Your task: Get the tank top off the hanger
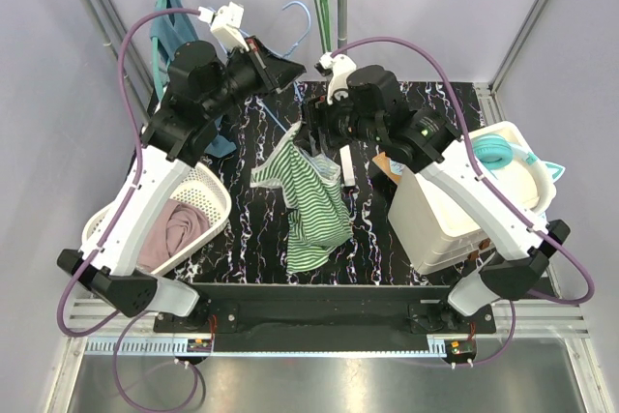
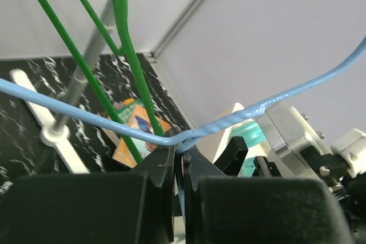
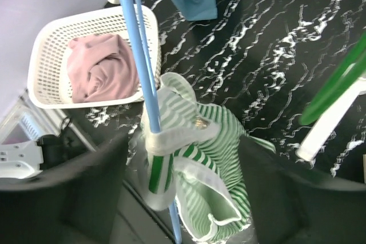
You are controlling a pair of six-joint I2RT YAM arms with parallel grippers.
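Hanging by a strap on the thin blue wire hanger (image 3: 134, 38), the green striped tank top (image 3: 211, 135) is not off yet. Left fingers (image 2: 166, 164) pinch the hanger shut; right fingers (image 3: 286, 198) stand open, empty.

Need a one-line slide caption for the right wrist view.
Open right gripper straddling the blue hanger, green striped tank top bunched on it.

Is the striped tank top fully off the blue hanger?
No, a strap of the tank top wraps around the blue hanger.
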